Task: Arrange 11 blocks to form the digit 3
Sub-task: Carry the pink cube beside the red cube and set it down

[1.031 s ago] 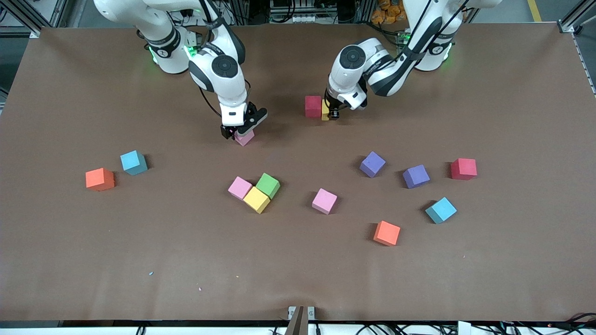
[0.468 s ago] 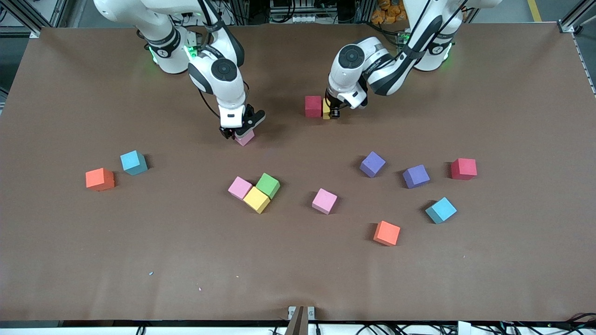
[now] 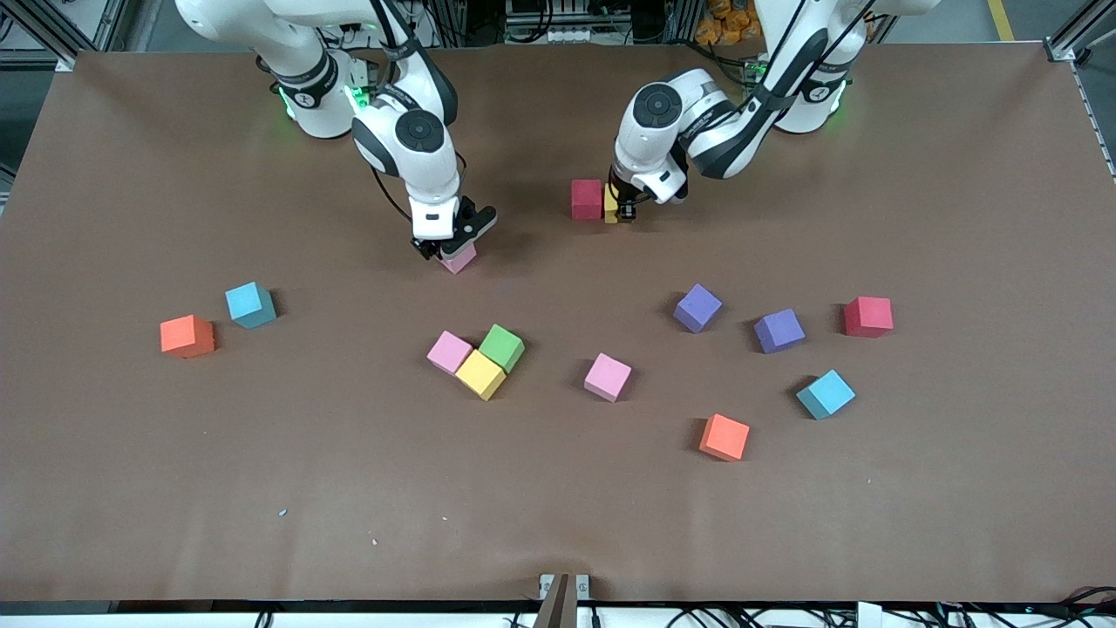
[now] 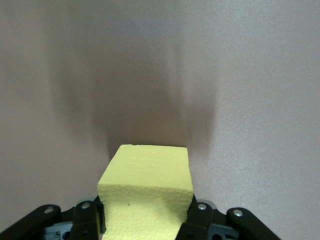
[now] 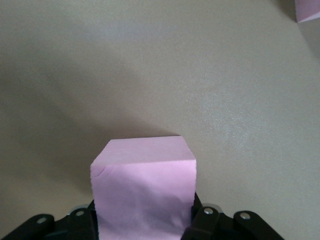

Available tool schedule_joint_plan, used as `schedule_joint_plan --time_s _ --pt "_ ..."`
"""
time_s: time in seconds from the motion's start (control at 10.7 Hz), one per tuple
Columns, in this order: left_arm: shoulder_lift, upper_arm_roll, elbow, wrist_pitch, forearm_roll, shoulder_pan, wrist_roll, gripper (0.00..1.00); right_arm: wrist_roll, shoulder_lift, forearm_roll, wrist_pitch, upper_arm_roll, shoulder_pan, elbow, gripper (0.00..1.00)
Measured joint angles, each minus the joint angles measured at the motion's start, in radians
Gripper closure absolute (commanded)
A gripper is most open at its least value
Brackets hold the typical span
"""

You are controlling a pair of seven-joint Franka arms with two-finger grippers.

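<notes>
From the front view, the right pincer (image 3: 446,250) is seen low on the desk (image 3: 558,506), clamped on a pink block (image 3: 459,258), which sits farther from the front camera than the green block (image 3: 502,347). That green block is touched by a yellow block (image 3: 480,374) and a second pink block (image 3: 449,351), the three forming a tight cluster. The left pincer (image 3: 621,212) is clenched on another yellow block (image 3: 609,204), pressed right beside a red block (image 3: 587,199), farther from the camera than the green block and toward the left arm's end. In the left wrist view, the yellow block (image 4: 147,192) is gripped between the two black fingers (image 4: 90,217), resting on the brown desk (image 4: 250,75). In the right wrist view, the pink block (image 5: 144,187) is squeezed between the fingers (image 5: 205,220), with another pink block at the top right corner.
</notes>
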Motion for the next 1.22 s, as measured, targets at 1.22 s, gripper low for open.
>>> schedule_joint_plan --time_s 1.22 --pt "0.004 0.0 0.0 0.02 0.0 -0.013 -0.009 0.96 -0.299 -0.028 -0.002 -0.003 0.063 0.225 0.015 1.0"
